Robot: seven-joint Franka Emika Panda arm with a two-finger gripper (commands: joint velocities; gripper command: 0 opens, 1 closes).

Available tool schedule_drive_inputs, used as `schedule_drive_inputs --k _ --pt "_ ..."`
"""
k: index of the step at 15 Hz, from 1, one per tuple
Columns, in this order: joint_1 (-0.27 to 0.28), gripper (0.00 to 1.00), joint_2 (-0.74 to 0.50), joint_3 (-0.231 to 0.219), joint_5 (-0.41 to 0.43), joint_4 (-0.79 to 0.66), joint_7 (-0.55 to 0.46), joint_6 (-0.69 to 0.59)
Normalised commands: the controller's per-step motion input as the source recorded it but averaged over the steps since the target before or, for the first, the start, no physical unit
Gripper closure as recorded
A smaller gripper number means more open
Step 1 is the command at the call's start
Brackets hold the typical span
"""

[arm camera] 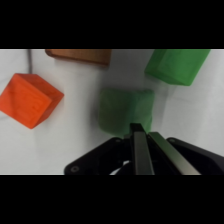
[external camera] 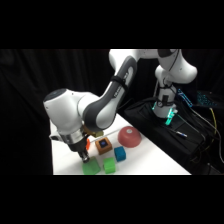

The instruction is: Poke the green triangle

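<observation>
Green triangle (arm camera: 125,111) sits on the white table (arm camera: 75,145) between the orange cube (arm camera: 31,100) and a green cube (arm camera: 177,65). The gripper (arm camera: 141,134), jaws pressed together and empty, seems to touch it; the poke looks nearly done.

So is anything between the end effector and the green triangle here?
No. In the wrist view the end effector sits right at the green triangle, nothing between them; whether it touches is unclear.
</observation>
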Motion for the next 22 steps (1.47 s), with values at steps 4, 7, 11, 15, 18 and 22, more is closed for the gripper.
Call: schedule_drive_inputs --k 4,7,11,15,18,22 --pt "-0.09 0.98 0.34 0.088 0.119 0.29 -0.12 0.05" --pt "-0.052 0.99 0.21 0.079 0.1 0.21 -0.07 -0.07" --pt "-0.001 0.98 -0.2 0.056 0.062 -0.08 -0.01 -0.12" --pt "0.015 0.73 -0.53 0.052 0.089 -0.26 0.05 -0.26" --pt "0.075 0.44 -0.5 -0.017 0.035 -0.22 0.14 -0.31" --pt "0.069 0.0 -0.39 -0.034 0.025 -0.17 0.14 -0.22"
